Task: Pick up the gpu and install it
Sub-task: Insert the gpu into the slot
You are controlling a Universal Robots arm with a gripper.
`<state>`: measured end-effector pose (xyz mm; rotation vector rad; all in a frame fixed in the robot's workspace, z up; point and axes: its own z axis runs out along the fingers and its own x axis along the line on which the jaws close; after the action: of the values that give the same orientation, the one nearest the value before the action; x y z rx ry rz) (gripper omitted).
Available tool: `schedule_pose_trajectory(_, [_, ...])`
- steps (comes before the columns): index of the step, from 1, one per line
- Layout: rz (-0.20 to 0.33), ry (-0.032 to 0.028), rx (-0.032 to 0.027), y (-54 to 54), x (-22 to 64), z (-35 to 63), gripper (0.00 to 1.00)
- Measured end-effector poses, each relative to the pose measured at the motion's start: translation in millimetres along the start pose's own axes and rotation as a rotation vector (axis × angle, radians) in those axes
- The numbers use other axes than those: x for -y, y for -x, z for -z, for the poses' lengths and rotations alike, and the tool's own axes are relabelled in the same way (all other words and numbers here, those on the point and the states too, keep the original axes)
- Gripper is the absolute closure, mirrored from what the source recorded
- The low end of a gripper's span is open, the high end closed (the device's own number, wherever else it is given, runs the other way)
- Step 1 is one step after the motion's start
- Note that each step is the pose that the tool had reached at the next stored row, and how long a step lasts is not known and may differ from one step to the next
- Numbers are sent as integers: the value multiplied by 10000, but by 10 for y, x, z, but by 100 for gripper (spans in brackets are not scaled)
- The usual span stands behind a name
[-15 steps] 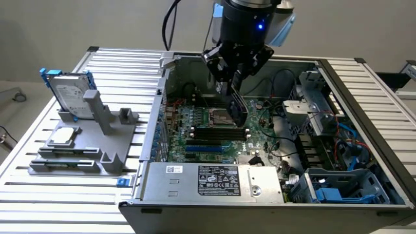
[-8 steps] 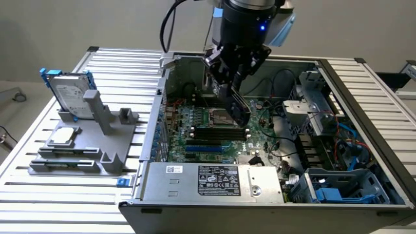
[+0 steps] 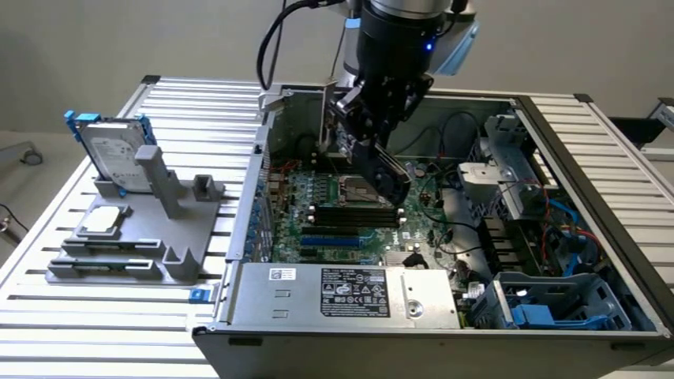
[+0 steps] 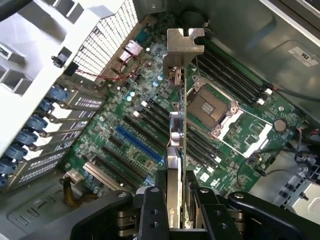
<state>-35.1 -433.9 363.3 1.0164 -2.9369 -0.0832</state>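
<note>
My gripper (image 3: 371, 114) reaches down into the open computer case (image 3: 589, 158) and is shut on the gpu (image 3: 383, 172), a black card hanging tilted just above the motherboard (image 3: 348, 217) beside the CPU socket (image 3: 354, 188). In the wrist view the gpu (image 4: 176, 145) is seen edge-on between my two black fingers (image 4: 152, 210), with its silver bracket (image 4: 185, 42) at the far end. It hovers over the black memory slots, between the blue slot (image 4: 137, 142) and the CPU socket (image 4: 207, 107). The card looks apart from the board, not seated in any slot.
A grey stand (image 3: 158, 237) on the slatted table at the exterior view's left carries a hard drive in a blue frame (image 3: 110, 154) and a small silver processor chip (image 3: 102, 219). The power supply (image 3: 348, 292), cables and a blue drive cage (image 3: 558, 304) crowd the case.
</note>
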Motion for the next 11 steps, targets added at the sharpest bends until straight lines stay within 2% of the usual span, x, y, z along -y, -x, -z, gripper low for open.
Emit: schedule_pose_trajectory(11, [1996, -26, -121, 0, 2, -30, 73])
